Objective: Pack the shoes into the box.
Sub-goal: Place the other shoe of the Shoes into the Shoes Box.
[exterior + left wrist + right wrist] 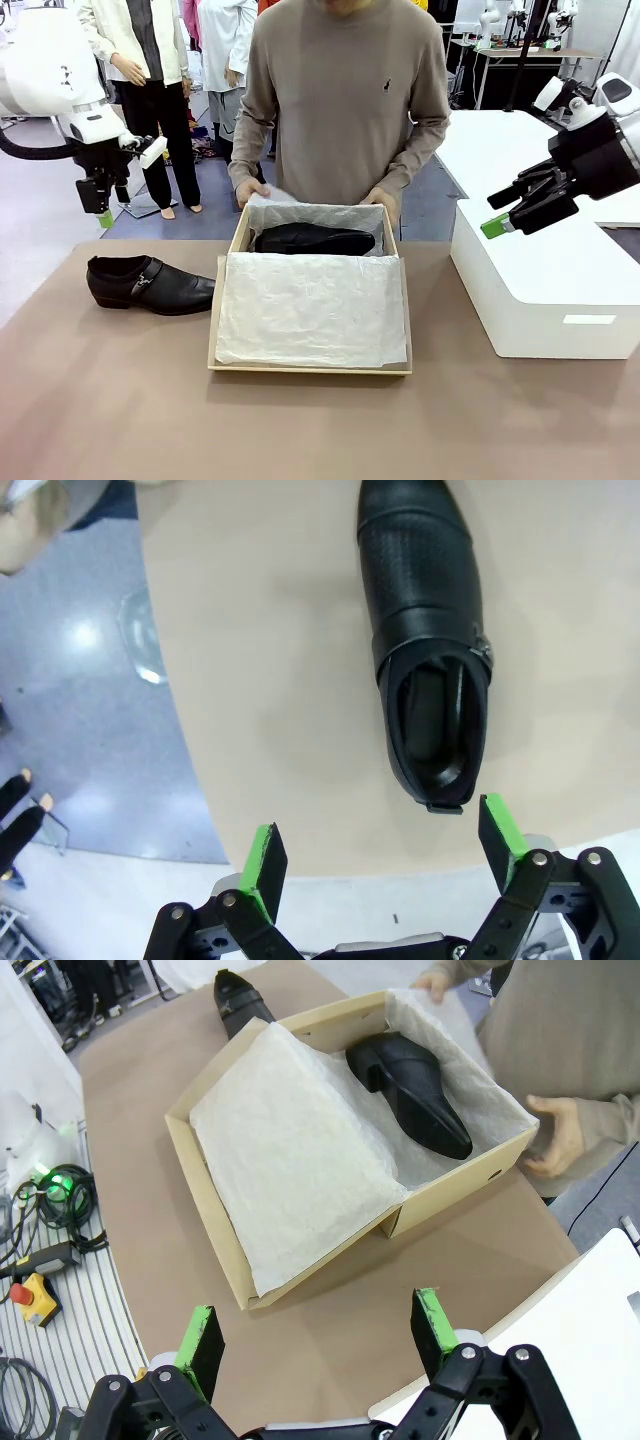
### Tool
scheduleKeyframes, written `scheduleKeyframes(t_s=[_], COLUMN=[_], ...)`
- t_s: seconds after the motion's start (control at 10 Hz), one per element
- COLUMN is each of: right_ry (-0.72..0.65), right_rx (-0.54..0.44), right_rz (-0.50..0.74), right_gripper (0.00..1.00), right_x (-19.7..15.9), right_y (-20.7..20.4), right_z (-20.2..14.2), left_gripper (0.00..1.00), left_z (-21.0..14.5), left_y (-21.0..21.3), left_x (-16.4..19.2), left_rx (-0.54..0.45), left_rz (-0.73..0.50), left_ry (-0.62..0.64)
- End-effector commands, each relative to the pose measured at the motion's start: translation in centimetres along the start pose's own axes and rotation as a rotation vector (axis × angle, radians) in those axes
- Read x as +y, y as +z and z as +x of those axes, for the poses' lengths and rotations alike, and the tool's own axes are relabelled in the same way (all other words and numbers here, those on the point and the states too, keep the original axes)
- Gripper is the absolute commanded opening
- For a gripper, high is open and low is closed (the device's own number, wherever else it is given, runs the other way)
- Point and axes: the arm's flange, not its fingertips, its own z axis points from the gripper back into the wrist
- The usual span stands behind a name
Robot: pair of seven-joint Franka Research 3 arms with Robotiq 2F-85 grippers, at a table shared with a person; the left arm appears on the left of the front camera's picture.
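We saw the tan cardboard shoebox point(214, 320) standing open in the middle of the brown table point(120, 410). It was lined with crinkled white tissue paper point(310, 310), and a flat sheet of that paper covered its near half. One glossy black leather dress shoe point(312, 239) lay in the far half of the box, set across it with its pointed toe toward the robot's right.

The other black shoe with the side strap and metal buckle point(148, 284) rested on the table just left of the box. Its toe was close against the box's left wall, and we could not tell whether they touched.

The left pincer point(112, 215) hung above the table's left side, over the heel end of that shoe. Its jaws stood wide with nothing between the green pads point(265, 855).

The right pincer point(495, 212) hovered over the large white rectangular block point(540, 300) at the right. It was angled toward the box, equally wide and empty.

A person in a grey-brown sweater stood at the far side. One hand point(248, 190) and the other hand point(382, 200) were at the box's far corners, only the left one at the raised tissue.
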Motion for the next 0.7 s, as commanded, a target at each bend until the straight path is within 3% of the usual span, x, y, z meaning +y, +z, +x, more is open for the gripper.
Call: scheduleKeyframes(t_s=[0.0,0.6], right_ry=[0.021,0.021], right_rx=[-0.033,-0.033], right_rz=[0.012,0.012], right_gripper=[1.0,1.0], right_x=[-0.3,-0.3], right_y=[-0.3,-0.3], right_z=[0.0,0.0], left_gripper=[1.0,1.0], left_z=[-0.8,-1.2], left_y=[-1.8,-3.0], left_x=[-0.5,0.3], left_rx=[0.021,0.004], left_rz=[0.021,-0.002], left_ry=[0.045,0.07])
